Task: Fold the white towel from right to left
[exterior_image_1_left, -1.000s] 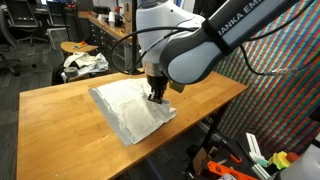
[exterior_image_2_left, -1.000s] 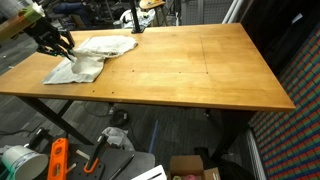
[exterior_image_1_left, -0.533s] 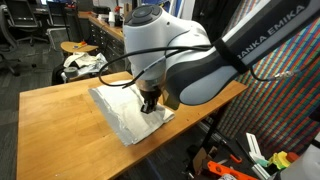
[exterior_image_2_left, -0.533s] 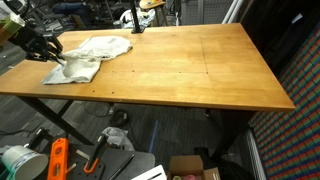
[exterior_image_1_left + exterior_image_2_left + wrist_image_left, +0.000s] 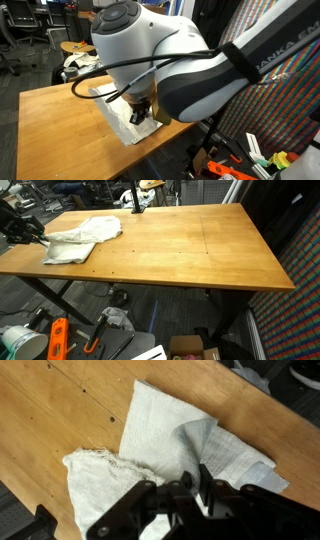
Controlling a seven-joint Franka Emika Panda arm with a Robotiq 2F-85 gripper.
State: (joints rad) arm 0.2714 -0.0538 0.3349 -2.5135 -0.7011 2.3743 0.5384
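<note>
A wide wooden table [image 5: 200,250] on dark metal legs stands on a grey floor [image 5: 185,315], and an orange tool [image 5: 57,340] and an open cardboard box [image 5: 190,348] lie beside it. Behind the table in an exterior view are a black office chair [image 5: 20,25], a round stool [image 5: 72,47] and cluttered workbenches. A finely patterned, multicoloured panel [image 5: 275,110] fills the side beyond the table's edge.

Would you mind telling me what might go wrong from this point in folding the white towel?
The gripper pinches only a small bit of the white towel, so the cloth might slip out mid-fold. The lifted part looks bunched, so the fold may land crooked. In an exterior view the gripper sits near the edge of the table; pulling further could drag the towel off.
</note>
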